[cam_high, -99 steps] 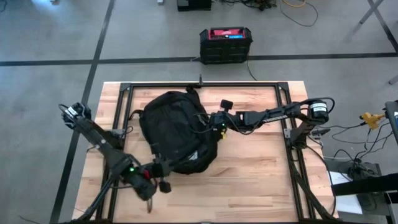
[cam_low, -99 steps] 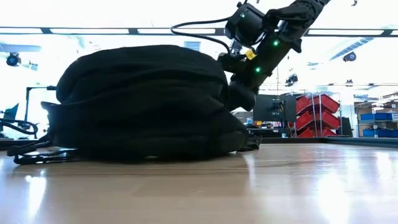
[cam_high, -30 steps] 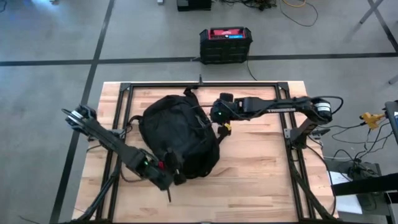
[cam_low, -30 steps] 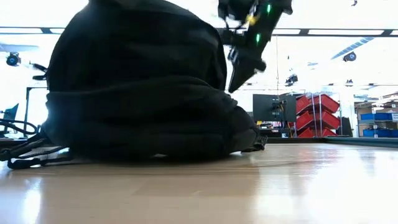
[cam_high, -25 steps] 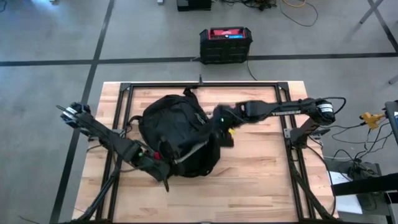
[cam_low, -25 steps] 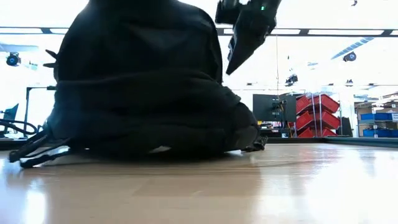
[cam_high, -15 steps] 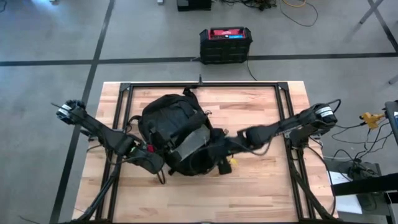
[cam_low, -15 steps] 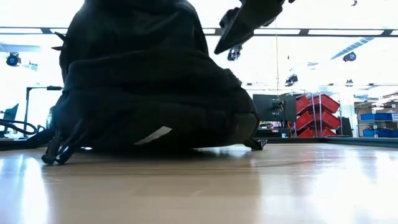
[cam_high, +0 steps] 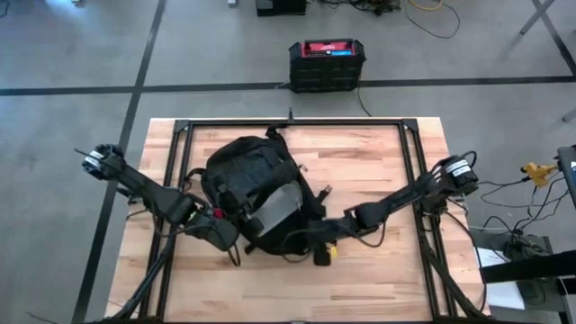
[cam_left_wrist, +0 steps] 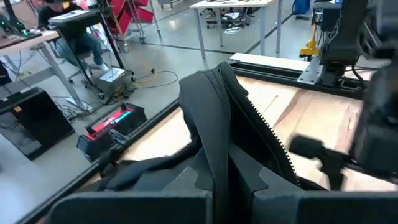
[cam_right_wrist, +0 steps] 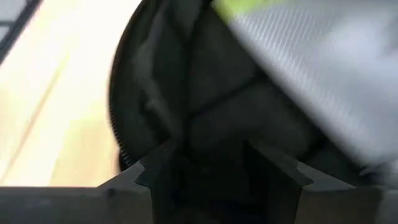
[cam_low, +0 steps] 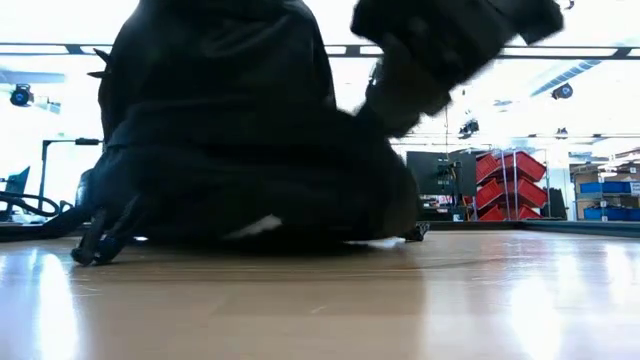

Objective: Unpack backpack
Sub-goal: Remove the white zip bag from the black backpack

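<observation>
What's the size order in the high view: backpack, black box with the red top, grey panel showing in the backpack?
1. backpack, by far the largest.
2. black box with the red top, on the floor beyond the table, so farther from the camera; its true size is unsure.
3. grey panel, the smallest patch.

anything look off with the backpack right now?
Nothing spilled or damaged. The backpack is bunched up, a pale grey lining panel exposed. The left end effector pinches its zippered edge; the right end effector is at the opening.
</observation>
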Available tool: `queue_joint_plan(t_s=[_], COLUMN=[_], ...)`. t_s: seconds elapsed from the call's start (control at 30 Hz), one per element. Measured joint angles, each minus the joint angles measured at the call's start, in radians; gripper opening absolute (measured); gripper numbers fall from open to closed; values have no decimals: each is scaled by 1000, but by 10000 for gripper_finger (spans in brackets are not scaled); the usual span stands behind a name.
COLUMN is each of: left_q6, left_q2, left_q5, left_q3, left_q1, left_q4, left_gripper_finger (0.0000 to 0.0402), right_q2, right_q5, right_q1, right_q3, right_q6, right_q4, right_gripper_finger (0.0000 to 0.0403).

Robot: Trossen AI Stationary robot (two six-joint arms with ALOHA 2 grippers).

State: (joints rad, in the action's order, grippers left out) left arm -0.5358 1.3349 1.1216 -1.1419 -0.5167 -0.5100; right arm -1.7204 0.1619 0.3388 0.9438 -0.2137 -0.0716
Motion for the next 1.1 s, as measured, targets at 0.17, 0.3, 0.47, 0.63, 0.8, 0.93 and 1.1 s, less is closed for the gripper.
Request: queue_joint_plan(t_s=[0.17,0.3,0.47,0.63,0.8,0.93,1.1], left_q6=[-7,-51,-207,-386,-550,-600,-627], left_q2=[-53,-99,-168,-283,-395,-427,-409], left_q5=[-80,-92,-88,-88,-94,-125,-167], left_q3=[19,83,243,446,635,779,897], left_q1=[5,10,40,82,107,109,109], left_q4=[-35,-33,-35,-36,-9,131,311], left_gripper_finger=[0,0,0,0,0,0,0], right_q2=[17,31,47,82,124,142,129], right_q5=[-2,-1,4,-4,30,183,354], right_q1=[75,120,155,177,176,176,133], right_q3=[-61,-80,-81,-81,-76,-3,102], right_q6=[-132,-191,-224,-223,-154,-7,265], right_q4=[71,95,121,206,256,327,325], right_gripper_finger=[143,131,118,110,122,147,189])
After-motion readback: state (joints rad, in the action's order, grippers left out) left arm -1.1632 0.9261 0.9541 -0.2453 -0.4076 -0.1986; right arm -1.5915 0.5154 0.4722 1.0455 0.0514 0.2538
